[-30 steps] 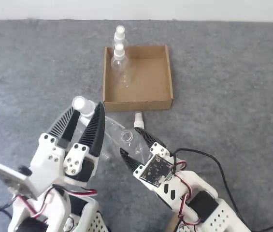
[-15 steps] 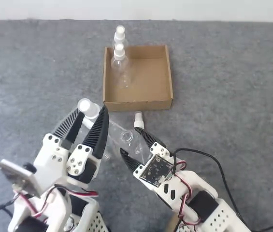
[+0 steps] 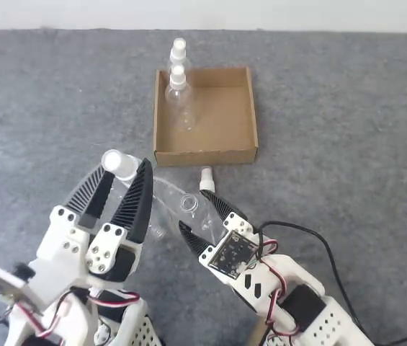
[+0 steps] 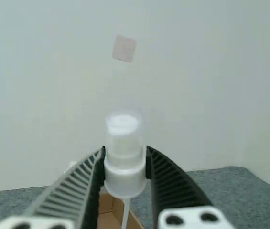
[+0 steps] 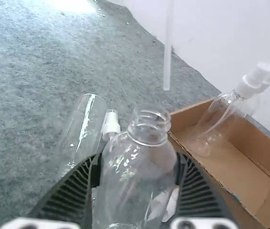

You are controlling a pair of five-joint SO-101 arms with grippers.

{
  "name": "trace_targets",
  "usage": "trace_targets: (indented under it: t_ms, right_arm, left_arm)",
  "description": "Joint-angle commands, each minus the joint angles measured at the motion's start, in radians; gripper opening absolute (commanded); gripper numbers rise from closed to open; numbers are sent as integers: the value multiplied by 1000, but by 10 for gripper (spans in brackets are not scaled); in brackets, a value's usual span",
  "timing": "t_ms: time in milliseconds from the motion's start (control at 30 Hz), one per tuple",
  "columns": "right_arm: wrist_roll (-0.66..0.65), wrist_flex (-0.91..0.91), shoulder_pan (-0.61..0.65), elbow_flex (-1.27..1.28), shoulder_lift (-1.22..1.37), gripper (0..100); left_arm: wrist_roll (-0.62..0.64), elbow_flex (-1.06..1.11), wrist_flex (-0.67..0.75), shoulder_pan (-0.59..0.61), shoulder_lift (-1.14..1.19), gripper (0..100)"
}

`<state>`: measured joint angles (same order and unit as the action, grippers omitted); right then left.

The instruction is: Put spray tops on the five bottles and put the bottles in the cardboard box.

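Note:
My left gripper (image 3: 125,168) is shut on a white spray top (image 3: 118,161), held in the air left of the bottle; its thin tube (image 4: 125,214) hangs down between the fingers (image 4: 89,176). My right gripper (image 3: 197,211) is shut on a clear bottle (image 3: 187,205) held upright, its neck (image 5: 148,125) uncapped. In the right wrist view the tube (image 5: 167,47) hangs above and beyond that neck. A capped bottle (image 3: 180,101) stands in the cardboard box (image 3: 204,154). A second capped bottle (image 3: 178,52) stands just behind the first, in the box.
A loose spray top (image 3: 206,178) lies on the grey carpet in front of the box. Another clear bottle (image 5: 80,128) lies on its side beside my right gripper. Open carpet extends to the left and right of the box.
The left gripper with the spray top swung a little right, then back left and slightly nearer. The right gripper and its bottle have stayed still.

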<state>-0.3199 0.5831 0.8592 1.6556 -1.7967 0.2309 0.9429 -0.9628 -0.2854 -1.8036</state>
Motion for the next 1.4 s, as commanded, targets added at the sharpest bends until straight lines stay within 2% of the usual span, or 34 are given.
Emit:
trace_targets:
  t_ms: [0,400,733,1367]
  right_arm:
    - [-14,-22,2,-9,-16,69]
    - [-14,-21,2,-9,-16,69]
    - [-14,-19,1,-9,-18,69]
    - [-8,-24,-31,-20,-19,69]
  left_arm:
    - [-8,7,-3,-6,-17,12]
    - [-8,101,-3,-9,-17,12]
    - [-77,189,-3,-170,-17,12]
    - [-78,298,6,-176,-17,12]
